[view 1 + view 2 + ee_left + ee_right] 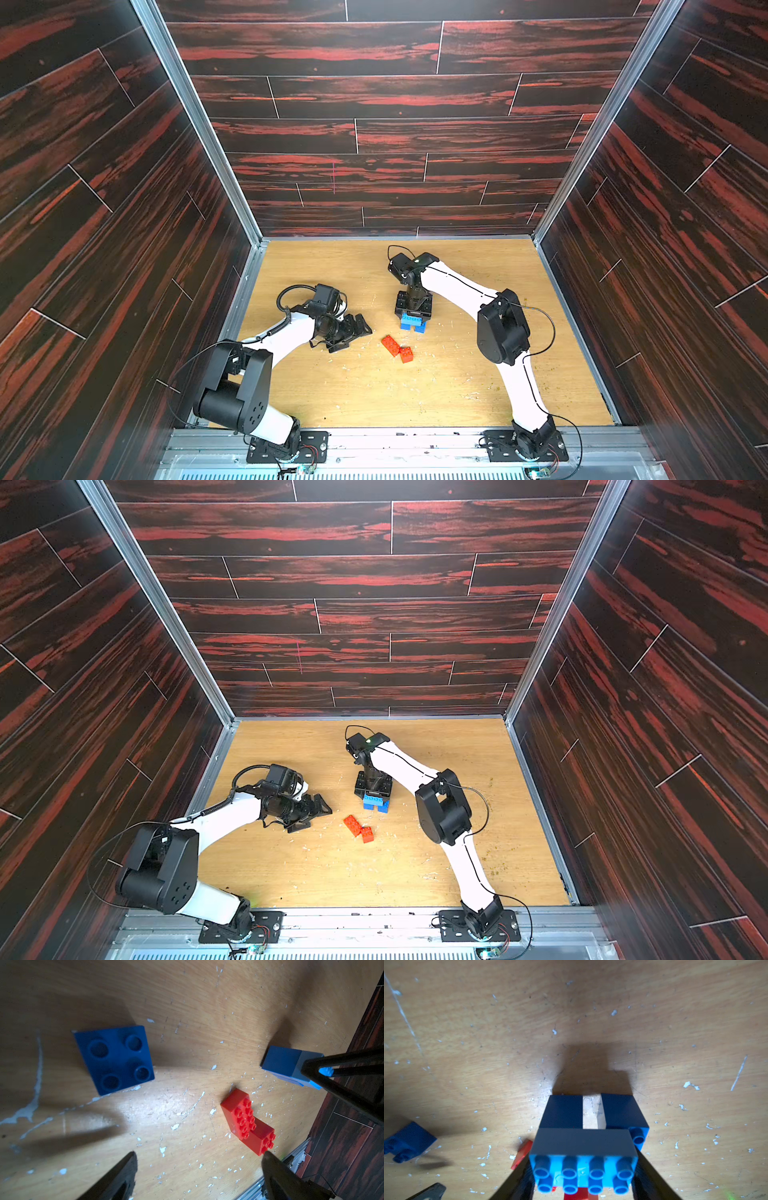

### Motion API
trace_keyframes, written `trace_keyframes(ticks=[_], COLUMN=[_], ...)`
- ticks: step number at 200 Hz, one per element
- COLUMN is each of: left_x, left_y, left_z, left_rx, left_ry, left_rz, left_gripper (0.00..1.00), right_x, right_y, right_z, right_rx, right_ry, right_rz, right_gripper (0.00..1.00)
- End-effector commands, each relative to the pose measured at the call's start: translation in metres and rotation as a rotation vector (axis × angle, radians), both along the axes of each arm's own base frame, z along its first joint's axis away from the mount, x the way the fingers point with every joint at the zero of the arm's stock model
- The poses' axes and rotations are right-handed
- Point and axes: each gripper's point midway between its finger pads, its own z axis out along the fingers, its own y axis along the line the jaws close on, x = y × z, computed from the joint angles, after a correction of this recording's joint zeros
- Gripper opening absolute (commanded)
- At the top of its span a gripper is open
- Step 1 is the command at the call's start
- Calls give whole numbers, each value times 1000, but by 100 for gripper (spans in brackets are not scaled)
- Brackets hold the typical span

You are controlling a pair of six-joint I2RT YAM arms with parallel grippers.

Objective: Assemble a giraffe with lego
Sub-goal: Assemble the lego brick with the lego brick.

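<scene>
**A:** What do the wrist cameras catch that the top views miss?

**B:** A loose dark blue brick [115, 1059] lying studs up on the table [187, 1001]. It does not show in either top view. The right wrist view gives the half-built giraffe [583, 1140] close up. It has a light blue body [583, 1167] on two dark blue legs [562, 1111]. One leg pokes past the body's end, with a stud bare.

**A:** Where does the giraffe stand?

**B:** In both top views it is near the table's middle, at 12 o'clock of the small red brick [406, 354]. That brick touches the long red brick [390, 345] at its 4 o'clock.

**A:** And the arms?

**B:** The right arm rises from its base and reaches toward 10 o'clock, with its wrist bent down. The right pincer [412, 319] is clamped on the light blue body, one finger at each end. The left arm folds at the elbow and reaches toward 1 o'clock. The left pincer [355, 338] sits low, at 9 o'clock of the red bricks and aimed at them. Its jaws are wide apart and hold nothing.
</scene>
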Motion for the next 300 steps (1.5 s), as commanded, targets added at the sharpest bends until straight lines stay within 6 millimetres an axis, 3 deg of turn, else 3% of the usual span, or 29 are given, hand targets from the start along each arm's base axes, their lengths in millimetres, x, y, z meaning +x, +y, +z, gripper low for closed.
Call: trace_keyframes(ticks=[1,62,148,204,275,300], left_x=[4,3,2,2,2,3], left_y=[-1,-1,-1,0,0,-1], left_z=[5,6,6,6,6,6], left_rx=[10,10,14,15,17,13], left_ry=[-9,-13,-17,-17,-17,-18], left_rz=[-15,-14,-17,-17,-18,-18], left_gripper=[94,94,94,94,94,94], right_x=[-5,-9,-6,-11,-2,-1], right_y=[-4,-8,-1,-4,7,3], right_z=[6,-7,-9,-27,6,4], right_rx=[-11,-40,-27,-55,-14,-37], right_ry=[10,46,46,82,17,21], right_rz=[-2,-20,-5,-19,-10,-5], right_gripper=[51,51,51,51,51,51])
